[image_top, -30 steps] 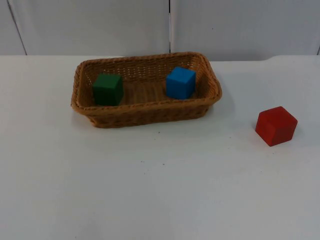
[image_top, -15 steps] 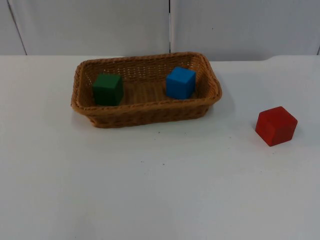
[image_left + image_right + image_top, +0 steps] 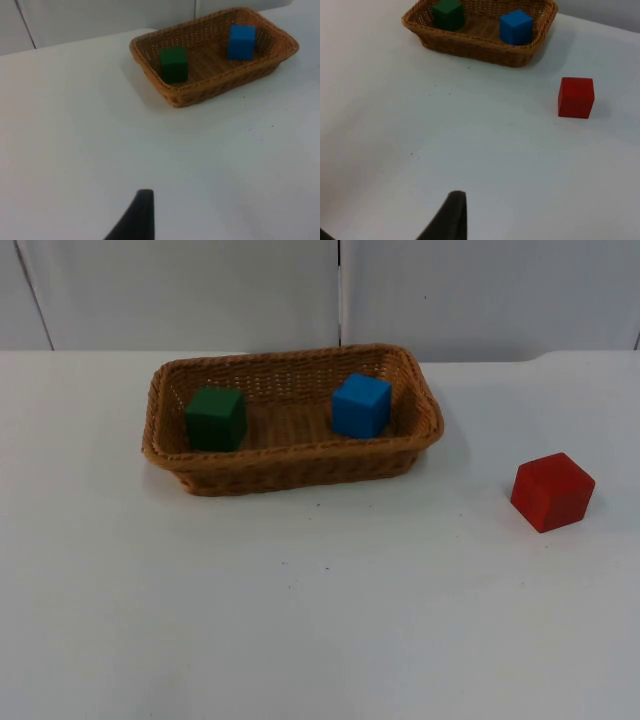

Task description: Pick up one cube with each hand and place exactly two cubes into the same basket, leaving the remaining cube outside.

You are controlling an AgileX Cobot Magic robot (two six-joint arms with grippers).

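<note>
Basket [image 3: 290,455] at twelve o'clock on the table [image 3: 300,620] holds the green cube [image 3: 215,418] and the blue cube [image 3: 361,405] (well apart); the red cube [image 3: 552,491] lies outside at three o'clock. Left gripper [image 3: 137,220] and right gripper [image 3: 447,220] hover above bare table — the right jaws are open, the left jaw state cannot be told.

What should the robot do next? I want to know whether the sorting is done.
Probably nothing more than keeping both arms back: the green cube and blue cube already sit inside the basket, and the red cube rests on the table outside it, so the count looks met.
</note>
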